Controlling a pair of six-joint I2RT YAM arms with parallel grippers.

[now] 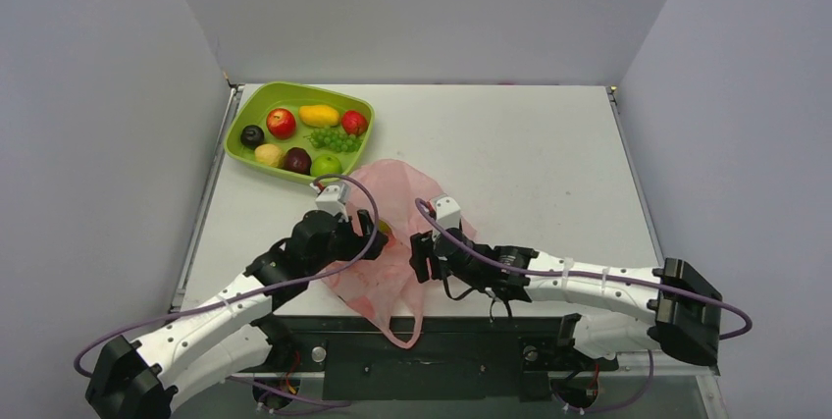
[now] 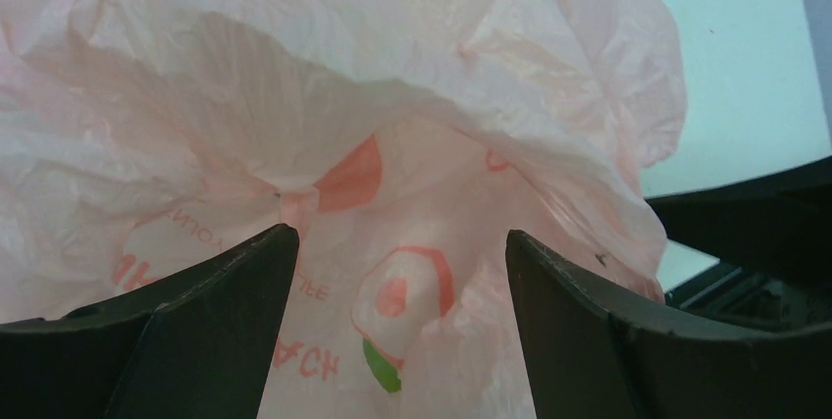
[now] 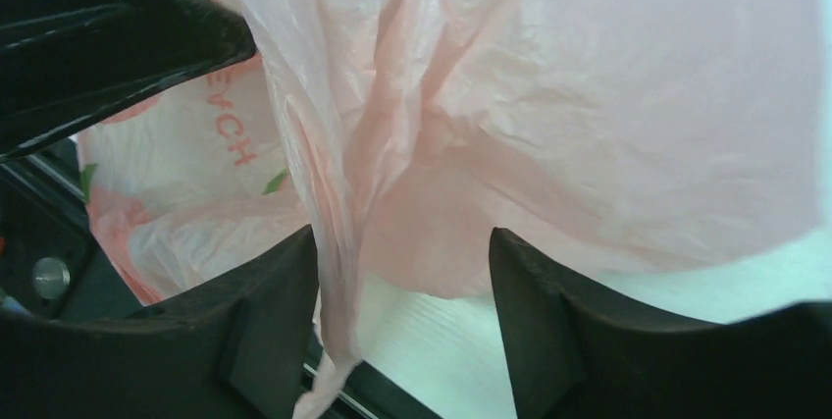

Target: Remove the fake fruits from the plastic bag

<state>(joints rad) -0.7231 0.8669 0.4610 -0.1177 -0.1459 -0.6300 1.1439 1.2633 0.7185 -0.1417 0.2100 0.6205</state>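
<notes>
Over the table, both arms: the left gripper (image 1: pixel 378 233) and the right gripper (image 1: pixel 419 256) meet the pink bag (image 1: pixel 392 193) from two sides, probably to spread its mouth.
Fruits: glossy round fruits (image 1: pixel 282 123) lie in the green tray (image 1: pixel 257 110) at the far left, right next to the bag. I cannot tell if any is inside the bag.
Bag shape: thin, crinkled, half see-through; one loop handle (image 1: pixel 402 326) hangs over the near edge of the table (image 1: pixel 510 164).
Left wrist view: the dark fingers (image 2: pixel 226 282) stand apart and hold nothing. The wrinkled bag wall (image 2: pixel 294 76) with red print lies just ahead.
Right wrist view: the fingers (image 3: pixel 255 291) are also apart, with nothing pinched. A twisted plastic fold (image 3: pixel 338 242) hangs between them, close to one finger.
Handling: such a soft film probably slips and needs a firm pinch.
</notes>
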